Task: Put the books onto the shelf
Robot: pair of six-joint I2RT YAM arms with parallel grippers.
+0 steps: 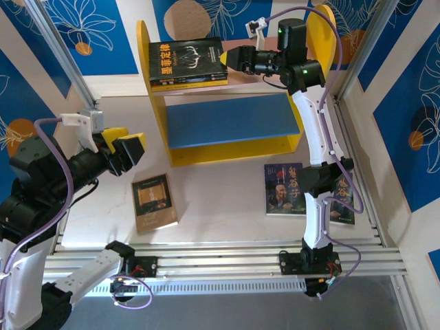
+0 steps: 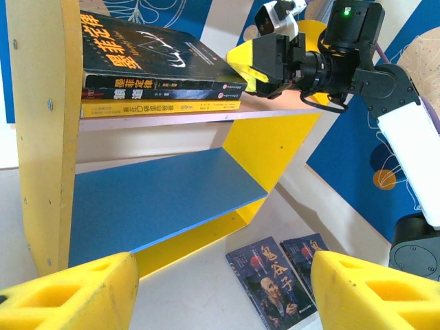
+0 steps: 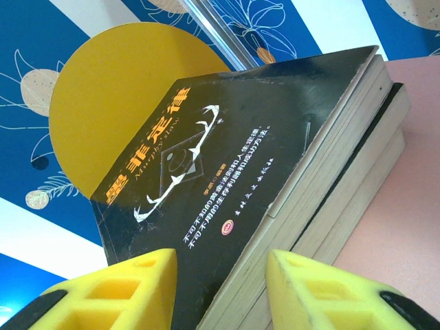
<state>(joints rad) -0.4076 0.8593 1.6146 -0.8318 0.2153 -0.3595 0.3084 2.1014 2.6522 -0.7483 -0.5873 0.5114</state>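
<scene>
While my left tool (image 1: 132, 143) hangs over the counter (image 1: 220, 206), jaws apart and empty, my right tool (image 1: 230, 58) straddles the edge of three stacked books (image 1: 187, 62) on the pink board (image 2: 172, 118) of the shelf (image 1: 234, 150); whether it clamps them I cannot tell. One brown book (image 1: 155, 201) and two dark blue books (image 1: 285, 189) lie on the counter.

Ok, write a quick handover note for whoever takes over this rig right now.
Left gripper: open, empty, above the table, left of the shelf.
Right gripper: at the right end of the black book topping the stack on the pink board; grip unclear.
Done: black book and dark-spined book shelved, over a yellow-spined book.
Left: brown book and two dark blue books lying on the table.
</scene>
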